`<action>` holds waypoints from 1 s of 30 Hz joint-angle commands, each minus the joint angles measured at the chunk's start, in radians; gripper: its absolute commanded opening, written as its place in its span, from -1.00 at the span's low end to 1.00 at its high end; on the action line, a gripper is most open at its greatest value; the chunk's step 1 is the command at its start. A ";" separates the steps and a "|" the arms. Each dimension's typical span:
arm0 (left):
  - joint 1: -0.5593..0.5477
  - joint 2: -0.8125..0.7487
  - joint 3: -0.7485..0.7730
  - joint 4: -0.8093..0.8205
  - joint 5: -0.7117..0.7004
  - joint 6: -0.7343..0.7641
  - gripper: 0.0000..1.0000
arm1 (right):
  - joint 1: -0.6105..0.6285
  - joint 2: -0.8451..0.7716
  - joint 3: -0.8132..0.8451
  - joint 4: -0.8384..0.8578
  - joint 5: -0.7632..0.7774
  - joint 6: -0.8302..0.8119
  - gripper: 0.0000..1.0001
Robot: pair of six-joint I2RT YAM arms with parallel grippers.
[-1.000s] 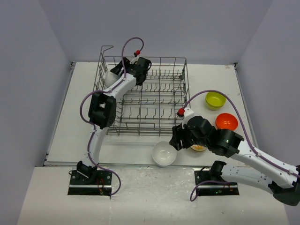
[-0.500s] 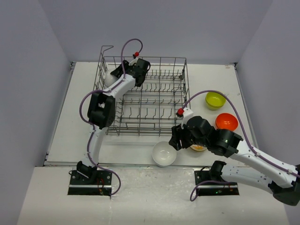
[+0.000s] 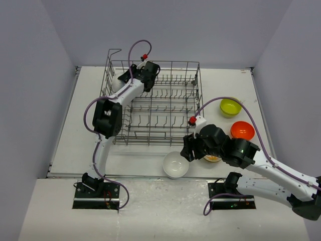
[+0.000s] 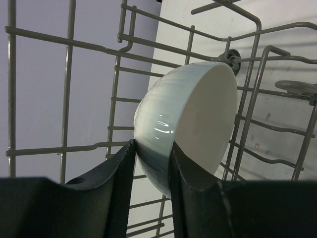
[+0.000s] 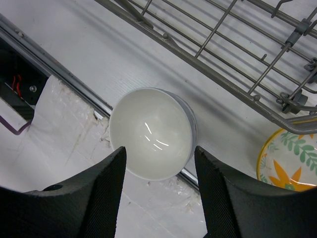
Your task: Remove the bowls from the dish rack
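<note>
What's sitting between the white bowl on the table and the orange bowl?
A flowery bowl, mostly covered by the right arm in the top view.

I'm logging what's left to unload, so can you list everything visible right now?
Grey metal wire dish rack: one, grey, middle of the table.
Racked plain white round bowl: one, white, on edge in the rack's far-left corner.
Free plain white round bowl: one, white, upright on the table in front of the rack.
Yellow-green round bowl: one, yellow-green, on the table to the right of the rack.
Orange round bowl: one, orange, nearer than the yellow-green one.
Cream floral-patterned bowl: one, cream with leaves, right of the free white bowl.
White table: one, white, under everything.
Left hand: closing on the racked bowl's rim.
Right hand: open, above the free white bowl.
</note>
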State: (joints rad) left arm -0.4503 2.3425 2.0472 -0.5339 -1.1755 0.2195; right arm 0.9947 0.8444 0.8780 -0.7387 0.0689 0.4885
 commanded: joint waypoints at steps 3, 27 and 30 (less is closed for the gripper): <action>0.012 -0.063 0.011 0.012 -0.013 -0.020 -0.38 | 0.004 0.004 0.009 0.033 -0.009 -0.019 0.18; -0.011 -0.136 -0.004 0.212 -0.093 0.130 -1.00 | 0.002 0.005 0.003 0.045 -0.012 -0.019 0.17; -0.024 -0.163 -0.068 0.467 -0.140 0.340 -1.00 | 0.002 0.002 -0.002 0.056 -0.012 -0.016 0.17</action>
State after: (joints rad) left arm -0.4351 2.3066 1.9938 -0.3882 -1.2396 0.3695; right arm 0.9947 0.8505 0.8780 -0.7269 0.0605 0.4850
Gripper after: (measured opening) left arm 0.024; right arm 0.586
